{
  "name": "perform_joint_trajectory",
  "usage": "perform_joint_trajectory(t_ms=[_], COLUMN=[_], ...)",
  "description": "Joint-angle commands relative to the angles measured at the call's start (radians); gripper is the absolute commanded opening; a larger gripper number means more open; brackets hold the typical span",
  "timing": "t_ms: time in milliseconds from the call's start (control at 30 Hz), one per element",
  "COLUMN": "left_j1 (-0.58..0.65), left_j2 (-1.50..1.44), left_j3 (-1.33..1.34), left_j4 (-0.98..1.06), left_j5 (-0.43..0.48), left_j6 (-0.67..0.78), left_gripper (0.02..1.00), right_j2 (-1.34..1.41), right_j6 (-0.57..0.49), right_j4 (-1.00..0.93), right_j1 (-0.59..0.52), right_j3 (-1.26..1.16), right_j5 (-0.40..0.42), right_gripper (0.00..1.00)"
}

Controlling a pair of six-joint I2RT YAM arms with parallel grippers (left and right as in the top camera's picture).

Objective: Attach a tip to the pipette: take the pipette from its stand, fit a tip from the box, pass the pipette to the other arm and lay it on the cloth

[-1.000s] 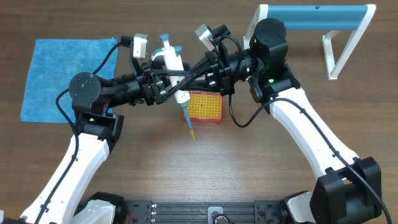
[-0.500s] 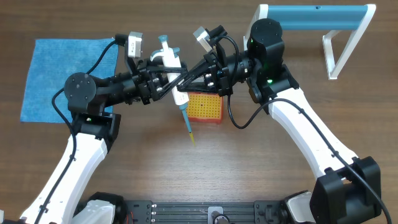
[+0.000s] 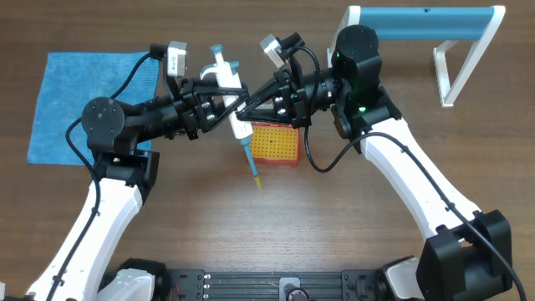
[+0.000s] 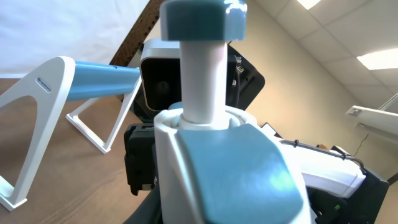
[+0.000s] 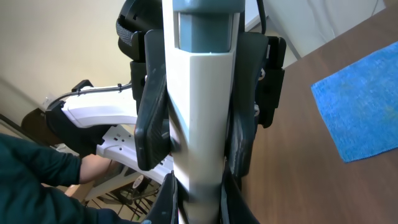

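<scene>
Over the table point(image 3: 334, 226), left end effector point(image 3: 216, 107) and right end effector point(image 3: 251, 104) both pinch the pipette point(image 3: 226, 81).

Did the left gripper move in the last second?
Yes. In the top view the left gripper, holding the pipette, has shifted slightly left, toward the blue cloth and away from the orange tip box.

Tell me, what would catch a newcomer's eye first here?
The two arms meet above the middle of the table, where the left hand and the right hand both grip one white-and-blue pipette. Its yellow tip points down near the orange tip box. A blue cloth lies at the far left, and a blue-and-white stand sits at the far right.
</scene>
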Motion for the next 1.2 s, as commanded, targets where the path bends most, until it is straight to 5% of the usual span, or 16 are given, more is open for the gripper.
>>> perform_joint_trajectory(t_ms=[33, 133, 167, 233, 300, 433, 533, 700, 833, 1000, 1200], left_j1=[0.021, 0.021, 0.021, 0.021, 0.021, 0.021, 0.021, 0.021, 0.02, 0.018, 0.023], left_j2=[0.001, 0.001, 0.0, 0.001, 0.0, 0.0, 0.001, 0.001, 0.001, -0.002, 0.003], left_j3=[0.014, 0.014, 0.014, 0.014, 0.014, 0.014, 0.014, 0.014, 0.014, 0.079, 0.524], left_j4=[0.032, 0.055, 0.055, 0.055, 0.055, 0.055, 0.05, -0.171, -0.546, -0.773, -1.503], left_j5=[-0.032, -0.031, -0.031, -0.031, -0.031, -0.032, -0.043, -0.08, -0.207, -0.294, -0.551], left_j6=[-0.005, -0.005, -0.005, -0.005, -0.005, -0.004, 0.01, 0.134, 0.273, 0.269, 0.523], left_gripper=[0.027, 0.027, 0.027, 0.027, 0.029, 0.027, 0.027, 0.027, 0.027, 0.027, 0.025], right_j2=[-0.009, -0.009, -0.009, -0.009, -0.009, -0.01, -0.011, -0.053, -0.068, -0.068, -0.068], right_j6=[-0.011, -0.011, -0.011, -0.011, -0.011, -0.006, 0.105, 0.123, 0.077, -0.005, -0.005], right_j4=[0.012, 0.012, 0.012, 0.012, 0.013, 0.039, 0.129, 0.172, 0.19, 0.194, 0.348], right_j1=[0.009, 0.009, 0.009, 0.009, 0.009, -0.011, -0.078, -0.228, -0.363, -0.51, -0.669], right_j3=[0.016, 0.016, 0.016, 0.016, 0.016, 0.016, 0.016, 0.016, 0.016, 0.016, 0.016], right_j5=[-0.055, -0.055, -0.055, -0.055, -0.055, -0.055, -0.056, -0.056, -0.056, -0.056, -0.055], right_gripper=[0.108, 0.167, 0.329, 0.428, 0.776, 0.794, 0.798, 0.801, 0.805, 0.805, 0.807])
